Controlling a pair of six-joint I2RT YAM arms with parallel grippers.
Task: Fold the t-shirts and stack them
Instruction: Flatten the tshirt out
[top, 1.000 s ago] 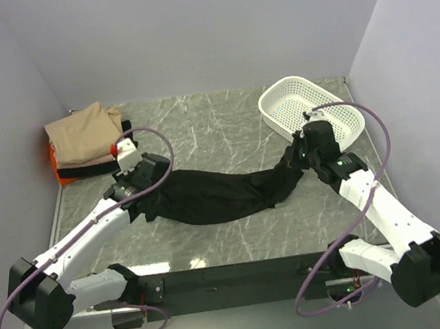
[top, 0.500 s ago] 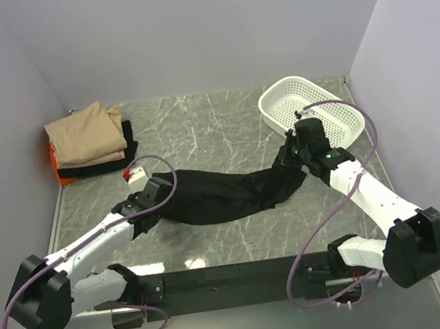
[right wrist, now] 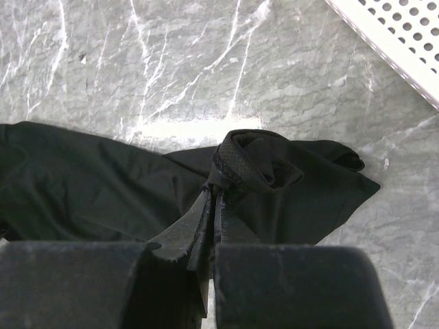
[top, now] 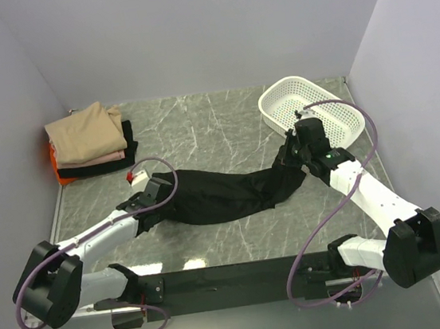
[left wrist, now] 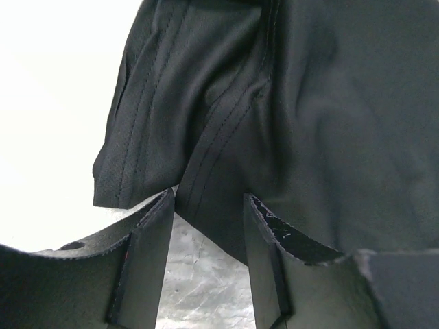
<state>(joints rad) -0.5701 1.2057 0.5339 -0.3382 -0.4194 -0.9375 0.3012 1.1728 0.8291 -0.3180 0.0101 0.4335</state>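
Observation:
A black t-shirt [top: 223, 192] lies stretched in a long crumpled band across the middle of the table. My left gripper [top: 154, 195] is at its left end. In the left wrist view the left gripper [left wrist: 209, 200] is open, its fingertips [left wrist: 159, 212] at a stitched edge of the black shirt [left wrist: 288, 116], with marble showing in the gap. My right gripper [top: 290, 158] is at the shirt's right end. The right wrist view shows the right gripper [right wrist: 218, 199] shut on a bunched fold of the shirt [right wrist: 257, 161]. Folded shirts [top: 84, 135] are stacked at the back left: tan on top, then pale pink, black and orange.
A white perforated basket [top: 310, 109] stands at the back right, just behind my right gripper; its rim shows in the right wrist view [right wrist: 398, 41]. Walls close in the table on the left, back and right. Grey marble table [top: 216, 133] lies between the stack and the basket.
My left arm has dropped and moved toward the near side, from close to the stack down to the shirt's left end. My right gripper has shifted slightly left, still holding the cloth.

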